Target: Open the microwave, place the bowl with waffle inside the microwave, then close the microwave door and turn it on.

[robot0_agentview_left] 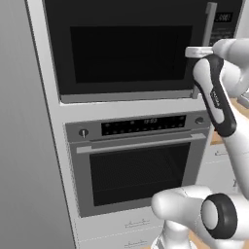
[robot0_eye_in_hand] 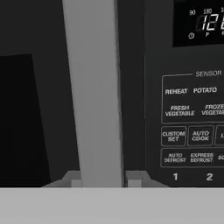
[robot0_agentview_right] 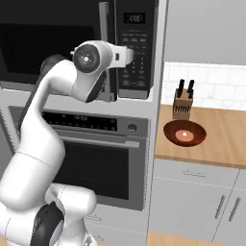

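Observation:
The microwave [robot0_agentview_left: 131,48] is a black built-in box with its door [robot0_agentview_left: 121,46] closed. In the hand view the door's tall silver handle [robot0_eye_in_hand: 94,87] runs up the middle, and my gripper [robot0_eye_in_hand: 105,179] has one fingertip [robot0_eye_in_hand: 75,180] pressed close on each side of it, shut on the bar. The keypad [robot0_eye_in_hand: 192,131] and the lit display [robot0_eye_in_hand: 205,22] lie just right of the handle. The reddish-brown bowl [robot0_agentview_right: 185,133] sits on the wooden counter [robot0_agentview_right: 221,149] to the right, far from the gripper, with something pale inside it.
A grey oven [robot0_agentview_left: 136,165] with a horizontal bar handle sits under the microwave. A knife block [robot0_agentview_right: 184,103] stands behind the bowl. White drawers and cabinet doors [robot0_agentview_right: 197,202] run below the counter. A grey wall panel [robot0_agentview_left: 24,146] borders the left.

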Controlling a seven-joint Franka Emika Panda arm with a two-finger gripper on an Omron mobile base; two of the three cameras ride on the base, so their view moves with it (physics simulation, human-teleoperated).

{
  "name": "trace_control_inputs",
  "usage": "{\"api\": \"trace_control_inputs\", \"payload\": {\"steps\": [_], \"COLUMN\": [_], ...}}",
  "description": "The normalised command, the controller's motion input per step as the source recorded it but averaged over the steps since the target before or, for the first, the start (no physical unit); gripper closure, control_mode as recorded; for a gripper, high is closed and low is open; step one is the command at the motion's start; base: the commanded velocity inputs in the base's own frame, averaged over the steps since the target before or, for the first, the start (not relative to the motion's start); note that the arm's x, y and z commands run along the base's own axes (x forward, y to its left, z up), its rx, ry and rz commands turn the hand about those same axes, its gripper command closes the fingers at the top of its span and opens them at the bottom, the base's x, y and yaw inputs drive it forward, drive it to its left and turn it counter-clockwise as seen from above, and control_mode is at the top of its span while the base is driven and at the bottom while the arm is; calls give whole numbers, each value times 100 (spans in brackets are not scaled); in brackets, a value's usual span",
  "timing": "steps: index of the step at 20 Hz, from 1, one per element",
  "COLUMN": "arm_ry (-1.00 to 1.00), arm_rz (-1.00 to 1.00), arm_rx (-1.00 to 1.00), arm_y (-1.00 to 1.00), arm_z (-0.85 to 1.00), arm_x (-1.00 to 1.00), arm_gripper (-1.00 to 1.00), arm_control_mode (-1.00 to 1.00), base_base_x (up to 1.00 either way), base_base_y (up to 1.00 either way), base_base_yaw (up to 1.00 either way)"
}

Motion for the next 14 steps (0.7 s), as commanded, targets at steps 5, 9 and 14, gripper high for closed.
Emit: {"api": "trace_control_inputs", "payload": {"steps": [5, 9, 14], "arm_ry": [0, 0, 0], "arm_rz": [2, 0, 0], "arm_rx": [0, 0, 0], "arm_y": [-1, -12, -8], "arm_z": [0, 0, 0], "arm_x": [-100, -100, -100], "arm_gripper": [100, 100, 100], "arm_control_mode": [-100, -100, -100], "base_base_x": [0, 0, 0], "base_base_y": [0, 0, 0], "base_base_yaw": [0, 0, 0]}}
